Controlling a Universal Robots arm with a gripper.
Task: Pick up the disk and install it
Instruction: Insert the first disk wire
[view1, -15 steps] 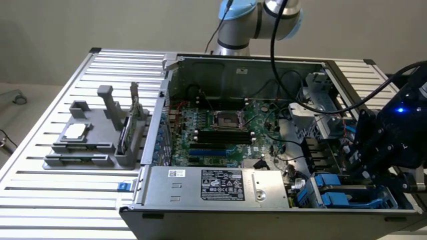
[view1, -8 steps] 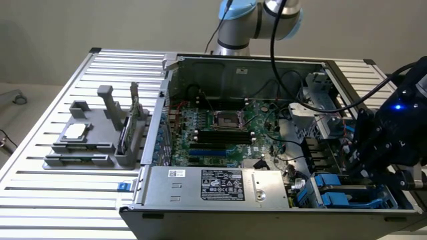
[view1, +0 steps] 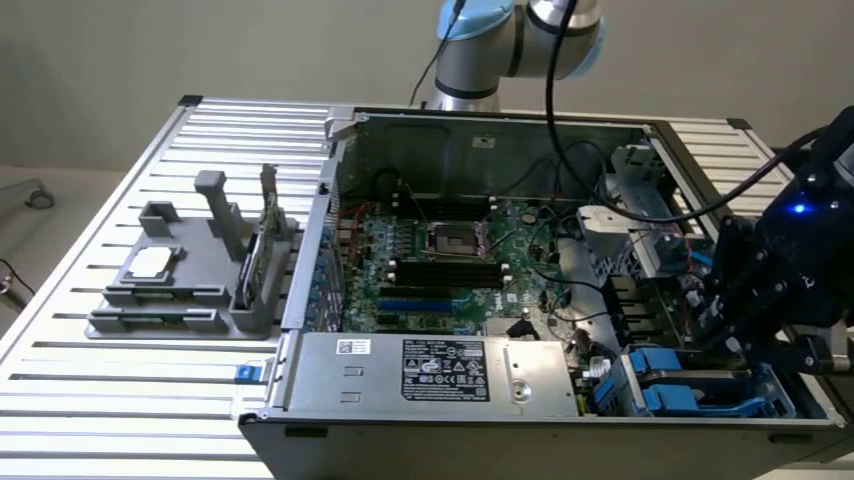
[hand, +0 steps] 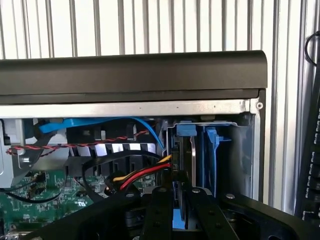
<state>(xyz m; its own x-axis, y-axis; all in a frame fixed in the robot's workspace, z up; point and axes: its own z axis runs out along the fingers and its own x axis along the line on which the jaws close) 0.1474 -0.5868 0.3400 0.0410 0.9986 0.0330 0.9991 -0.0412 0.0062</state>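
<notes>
Slatted table (view1: 94, 420), open computer case (view1: 441, 445) on it. Gripper (hand: 177, 202) hung over the case's near corner, at the exterior view's right, fingers narrow and apparently pinching the blue-framed disk (hand: 192, 160), which stood edge-on there. Judged stiff, dense, shock-sensitive; best held by its frame edges.

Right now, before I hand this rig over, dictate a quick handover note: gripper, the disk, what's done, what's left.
Gripper: closed narrowly, apparently on the disk.
Disk: upright in its blue carrier, inside the drive bay at the computer case's end on the exterior view's right.
Done: disk gripped and in the bay.
Left: full seating cannot be told; gripper not yet released.
</notes>
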